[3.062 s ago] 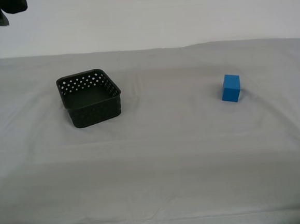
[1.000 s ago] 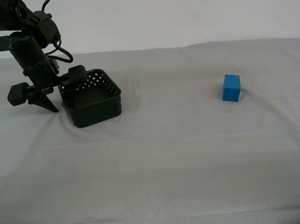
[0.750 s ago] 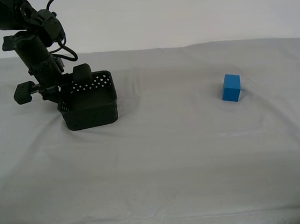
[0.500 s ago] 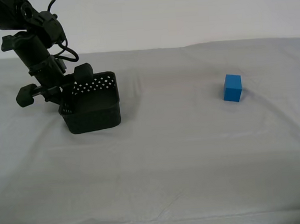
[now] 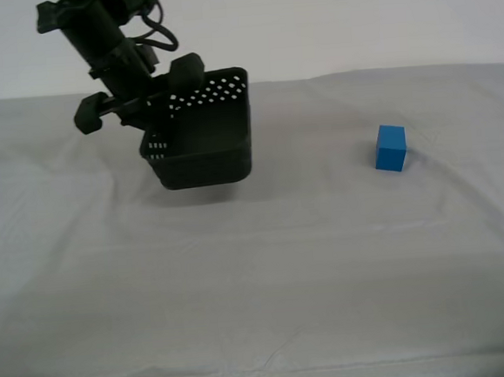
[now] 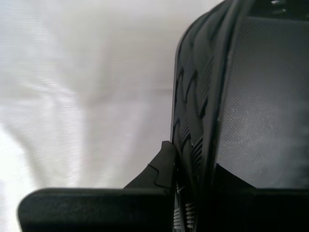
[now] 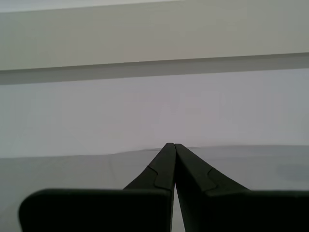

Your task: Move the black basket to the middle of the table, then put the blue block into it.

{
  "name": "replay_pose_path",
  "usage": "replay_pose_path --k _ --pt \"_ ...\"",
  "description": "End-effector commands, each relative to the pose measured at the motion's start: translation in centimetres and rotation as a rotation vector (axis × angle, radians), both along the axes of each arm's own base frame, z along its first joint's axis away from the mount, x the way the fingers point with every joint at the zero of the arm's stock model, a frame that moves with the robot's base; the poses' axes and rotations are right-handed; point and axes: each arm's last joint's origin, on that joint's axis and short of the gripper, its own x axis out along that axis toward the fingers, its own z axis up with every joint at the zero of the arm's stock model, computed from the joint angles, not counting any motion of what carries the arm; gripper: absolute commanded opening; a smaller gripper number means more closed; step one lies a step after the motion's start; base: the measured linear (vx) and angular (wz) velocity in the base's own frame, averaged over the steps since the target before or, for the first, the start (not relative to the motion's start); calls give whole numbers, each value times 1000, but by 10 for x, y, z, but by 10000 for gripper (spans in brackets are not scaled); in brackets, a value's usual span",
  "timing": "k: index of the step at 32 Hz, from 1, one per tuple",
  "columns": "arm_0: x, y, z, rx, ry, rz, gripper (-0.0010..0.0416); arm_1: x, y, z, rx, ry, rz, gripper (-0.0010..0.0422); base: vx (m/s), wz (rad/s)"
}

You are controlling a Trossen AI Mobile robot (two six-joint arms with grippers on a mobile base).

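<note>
**Basket aloft, heading for mid-counter**

My second end effector pinches the black basket by one wall, lifted and nearly level above the counter. Keep it level when lowering (its floor faces down). The blue block sits well apart. My first end effector rests closed, empty.

A plain wall fills the background of the exterior view. It is pale grey-white, bare and evenly lit, with no marks or fixtures on it. The first wrist view shows more pale background in flat layers: a light grey panel uppermost, a thin darker grey band running straight across beneath it, and a smooth whitish surface below that. What these layers are cannot be told; they are soft and featureless.
</note>
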Motion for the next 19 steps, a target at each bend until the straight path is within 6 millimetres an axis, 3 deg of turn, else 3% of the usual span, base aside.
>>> replay_pose_path --k 1,5,7,15,19 --pt "0 0 0 4 -3 0 0 4 -27 -2 -1 11 -62 -1 0 0" --pt "0 0 0 4 5 0 0 11 -66 -8 -2 4 -140 0 0 0" --pt "0 0 -2 3 24 0 1 15 -75 -12 -3 2 -156 0 0 0" --pt "-1 0 -10 2 101 0 1 25 -76 -34 30 43 -169 0 0 0" --pt "-1 0 -10 4 103 -1 0 25 -77 -34 41 24 -222 0 0 0"
